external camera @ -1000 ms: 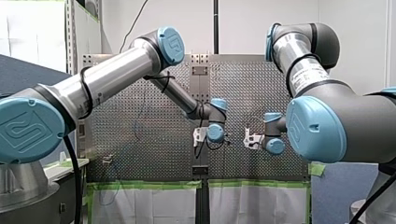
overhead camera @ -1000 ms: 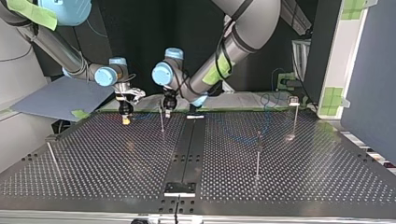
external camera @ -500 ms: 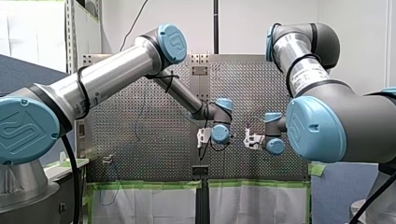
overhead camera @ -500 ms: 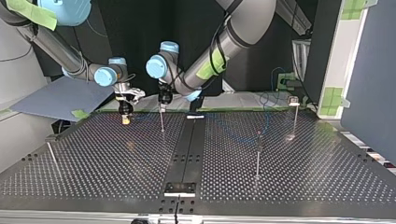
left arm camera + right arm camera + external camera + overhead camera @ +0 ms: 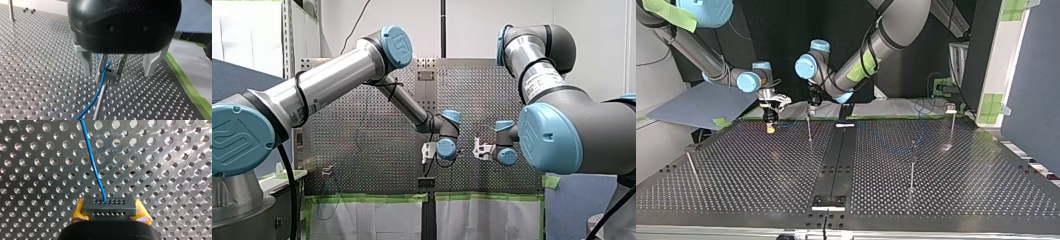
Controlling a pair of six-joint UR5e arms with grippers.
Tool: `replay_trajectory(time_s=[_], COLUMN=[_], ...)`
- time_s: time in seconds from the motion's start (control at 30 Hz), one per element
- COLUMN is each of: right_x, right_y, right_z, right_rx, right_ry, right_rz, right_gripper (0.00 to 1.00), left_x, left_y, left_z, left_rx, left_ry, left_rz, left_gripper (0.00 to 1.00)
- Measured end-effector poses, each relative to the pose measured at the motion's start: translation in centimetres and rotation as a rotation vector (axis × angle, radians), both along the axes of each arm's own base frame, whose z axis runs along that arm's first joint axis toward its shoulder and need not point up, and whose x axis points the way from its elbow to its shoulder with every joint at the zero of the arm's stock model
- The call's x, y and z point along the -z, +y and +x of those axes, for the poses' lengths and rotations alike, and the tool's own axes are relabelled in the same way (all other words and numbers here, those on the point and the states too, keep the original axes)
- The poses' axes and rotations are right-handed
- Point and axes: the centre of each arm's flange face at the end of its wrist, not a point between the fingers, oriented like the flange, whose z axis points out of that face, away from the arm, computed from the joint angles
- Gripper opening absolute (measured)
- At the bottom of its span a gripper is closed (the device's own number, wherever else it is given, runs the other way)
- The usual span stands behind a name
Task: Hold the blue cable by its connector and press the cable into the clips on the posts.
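Observation:
My right gripper is shut on the dark grey connector with its yellow pads. The blue cable runs away from the connector over the perforated table. In the left wrist view my left gripper is open, its metal fingers standing wide on either side of a clip on a thin post. The blue cable passes through that clip. Across the table, my left gripper hangs over the post, and my right gripper sits just beside it, low over the table.
More thin posts stand on the table: one near the middle, one further back with a clip on top, and one at the opposite edge. A black strip runs down the middle. Green tape edges the far side.
My left gripper has shifted a little toward my right gripper and settled over the clip post. My right gripper has stayed put, shut on the connector.

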Motion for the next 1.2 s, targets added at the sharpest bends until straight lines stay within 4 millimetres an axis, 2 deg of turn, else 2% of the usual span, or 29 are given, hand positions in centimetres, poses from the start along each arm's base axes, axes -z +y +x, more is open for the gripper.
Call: replay_trajectory(time_s=[0.5, 1.2], right_x=[0.0, 0.1], right_y=[0.0, 0.0], right_z=[0.0, -0.1], right_rx=[0.0, 0.002], right_ry=[-0.001, -0.001], right_rz=[0.001, 0.002], right_gripper=[0.0, 0.0], left_x=[0.1, 0.1], left_y=[-1.2, -1.3], left_z=[-1.5, -1.8], left_rx=[0.022, 0.017], left_ry=[-0.001, 0.003], left_rz=[-0.016, -0.035], left_gripper=[1.0, 1.0])
